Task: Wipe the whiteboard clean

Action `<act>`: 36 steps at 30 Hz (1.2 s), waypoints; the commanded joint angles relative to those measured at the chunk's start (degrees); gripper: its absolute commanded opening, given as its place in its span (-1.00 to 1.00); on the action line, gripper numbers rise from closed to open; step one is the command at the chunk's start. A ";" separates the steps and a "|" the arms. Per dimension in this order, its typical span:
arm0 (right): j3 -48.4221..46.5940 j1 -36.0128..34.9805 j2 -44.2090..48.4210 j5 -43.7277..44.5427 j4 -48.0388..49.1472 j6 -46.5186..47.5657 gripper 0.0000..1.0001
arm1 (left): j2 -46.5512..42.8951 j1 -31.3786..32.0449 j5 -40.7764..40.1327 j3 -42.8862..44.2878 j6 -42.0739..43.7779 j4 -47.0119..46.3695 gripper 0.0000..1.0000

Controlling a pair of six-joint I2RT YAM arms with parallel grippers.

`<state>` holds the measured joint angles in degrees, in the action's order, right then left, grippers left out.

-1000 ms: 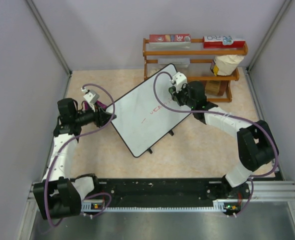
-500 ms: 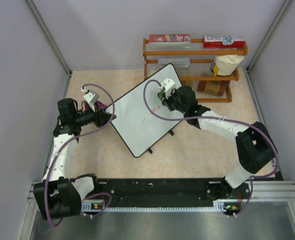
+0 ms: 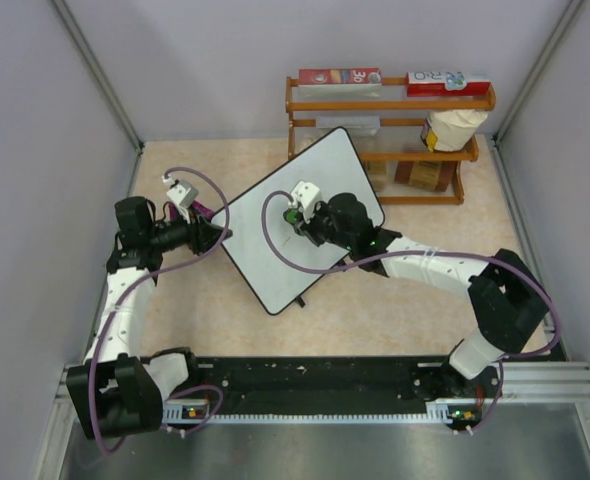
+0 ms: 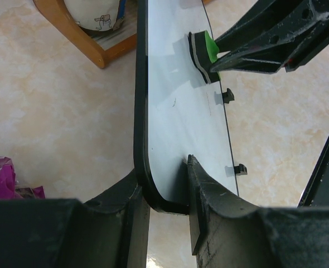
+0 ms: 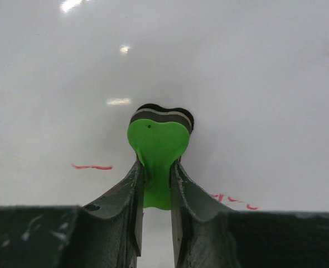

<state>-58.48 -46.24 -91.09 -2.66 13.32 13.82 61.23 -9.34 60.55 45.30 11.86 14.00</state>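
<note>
The whiteboard [image 3: 265, 235] is a white glossy board with a thin black frame, lying tilted across the middle of the table. My left gripper [image 3: 218, 236] is shut on its left edge; in the left wrist view the frame [image 4: 141, 139] sits between the two fingers. My right gripper [image 3: 297, 214] is shut on a green eraser [image 5: 156, 145] with a dark pad, pressed against the board's surface [image 5: 237, 84]. The eraser also shows in the left wrist view [image 4: 204, 53]. Short red marks [image 5: 92, 166] remain beside the fingers.
A wooden rack [image 3: 390, 100] with boxes and a bag stands at the back right, just behind the board's far corner. A purple packet [image 4: 0, 178] lies on the table left of the board. Grey walls close in both sides.
My right gripper has slid the eraser leftward and toward the front across the board, over the red writing. Most of the red writing seen earlier no longer shows. The left arm has not moved.
</note>
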 commanded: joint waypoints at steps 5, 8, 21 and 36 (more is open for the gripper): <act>1.61 -5.97 -1.63 -3.50 -0.23 -1.96 -1.00 | -0.76 1.17 -0.17 -1.53 8.27 -0.03 -1.00; 1.79 -7.28 -2.25 -3.15 -0.05 -1.61 -1.00 | -0.68 1.26 -0.26 -1.53 8.36 -0.11 -1.00; 3.11 -6.67 -1.37 -0.25 1.71 1.38 -1.00 | -0.67 1.17 -0.09 -1.62 8.62 -0.11 -1.00; 3.28 1.76 -0.23 0.19 2.41 3.05 -1.00 | -0.67 1.26 -0.17 -1.79 8.97 -0.11 -1.00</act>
<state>-56.58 -48.49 -91.39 -7.33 15.66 14.76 61.25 -9.34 60.38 45.30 11.90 13.80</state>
